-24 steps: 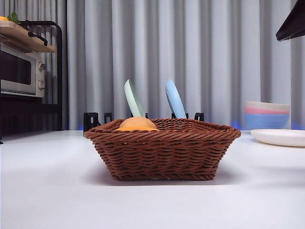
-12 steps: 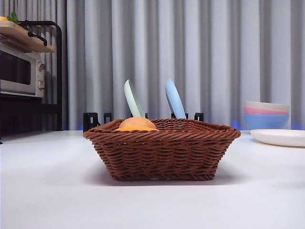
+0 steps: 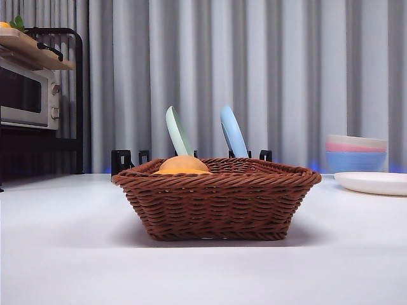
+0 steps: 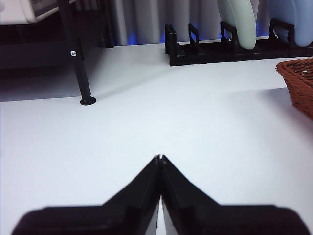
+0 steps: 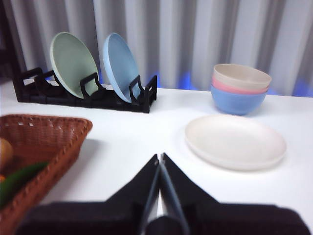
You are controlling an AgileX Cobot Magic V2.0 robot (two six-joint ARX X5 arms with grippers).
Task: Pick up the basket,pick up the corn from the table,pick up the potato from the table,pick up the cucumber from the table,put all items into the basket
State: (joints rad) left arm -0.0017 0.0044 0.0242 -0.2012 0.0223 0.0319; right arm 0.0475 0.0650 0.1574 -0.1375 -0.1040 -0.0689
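Basket loaded on the tabletop, both my arms pulled back.

The basket (image 3: 217,198) sits mid-tabletop (image 3: 63,254) with the potato (image 3: 183,164) showing above its rim at about 11 o'clock; my right wrist view shows the cucumber (image 5: 19,178) lying inside, and I cannot make out the corn. My left fingers (image 4: 160,159) are closed on nothing over bare tabletop; my right fingers (image 5: 159,159) are closed too, between basket and white plate (image 5: 235,141).

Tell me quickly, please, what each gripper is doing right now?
Left gripper: shut, holding nothing, above bare table beside the basket.
Right gripper: shut, holding nothing, between the basket and the white plate.
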